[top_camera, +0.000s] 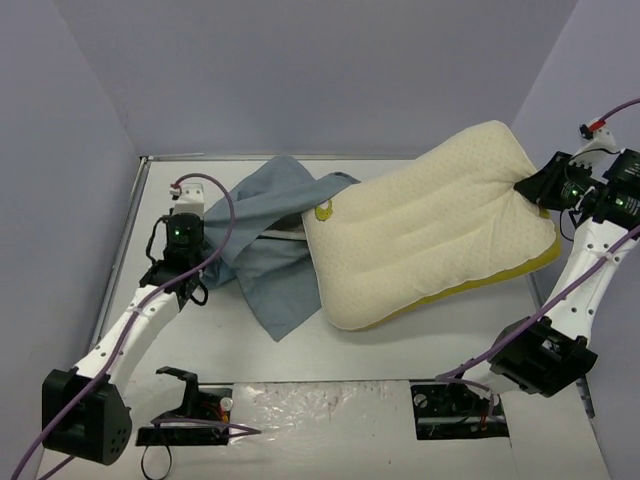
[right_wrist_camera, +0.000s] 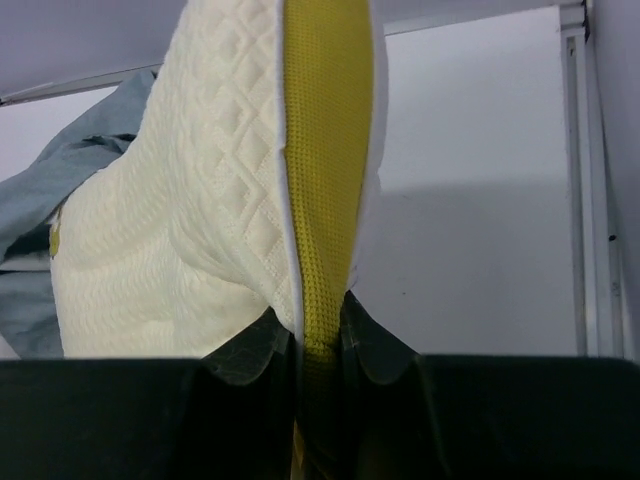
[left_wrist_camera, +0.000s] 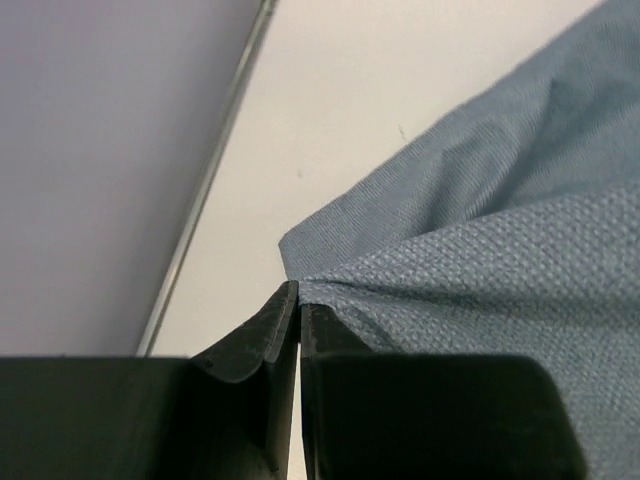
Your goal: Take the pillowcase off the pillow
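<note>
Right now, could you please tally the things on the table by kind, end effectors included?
pillow: 1
pillowcase: 1
end effectors: 2 (left end effector, right end effector)
Total: 4

This looks like a robot lab, not a home. Plain purple-grey walls point(top_camera: 300, 70) box in a white surface point(top_camera: 400, 350) at 9, 12 and 3 o'clock. A metal rail point(top_camera: 127, 225) runs along its edge at 9 o'clock. Two robot arms are bolted on at 6 o'clock, the left arm point(top_camera: 130, 325) and the right arm point(top_camera: 590, 250). Purple cables point(top_camera: 228, 215) run along them. Wires sit in holes point(top_camera: 460, 412) cut in the surface there.
</note>
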You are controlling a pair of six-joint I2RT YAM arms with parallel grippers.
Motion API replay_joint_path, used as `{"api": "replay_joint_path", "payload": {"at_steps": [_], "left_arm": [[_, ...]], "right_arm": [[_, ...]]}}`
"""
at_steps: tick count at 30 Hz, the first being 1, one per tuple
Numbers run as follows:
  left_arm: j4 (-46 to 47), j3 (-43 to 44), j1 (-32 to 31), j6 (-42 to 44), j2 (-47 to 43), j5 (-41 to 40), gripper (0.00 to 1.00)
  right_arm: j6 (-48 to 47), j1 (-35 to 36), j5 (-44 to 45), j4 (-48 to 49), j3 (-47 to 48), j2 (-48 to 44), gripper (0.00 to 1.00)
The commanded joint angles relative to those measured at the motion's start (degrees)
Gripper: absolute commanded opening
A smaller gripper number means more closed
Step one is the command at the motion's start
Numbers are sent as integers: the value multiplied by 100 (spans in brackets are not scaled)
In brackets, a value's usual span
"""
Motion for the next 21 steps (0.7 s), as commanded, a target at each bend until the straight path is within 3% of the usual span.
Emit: {"api": "replay_joint_path", "payload": {"at_steps": [1, 3, 8, 15, 19, 21], "left_arm": [[53, 555, 564, -273, -136, -271, 2], [105, 599, 906, -476, -293, 10, 2], [299, 634, 943, -521, -549, 440, 2], [-17, 1126, 934, -557, -505, 1390, 2], [-71, 1171, 943, -320, -776, 778, 2], [18, 1205, 978, -170, -988, 888, 2]], "right_arm": [[-337, -154, 211, 848, 579, -48, 0], [-557, -119, 203, 753, 615, 4, 0], [-1419, 1247, 1630, 453, 317, 180, 0], [-1358, 2640, 3330, 1163, 254, 680, 1], [-1385, 3088, 4638, 1612, 246, 795, 1], [-1402, 3133, 4991, 1797, 132, 813, 8]]}}
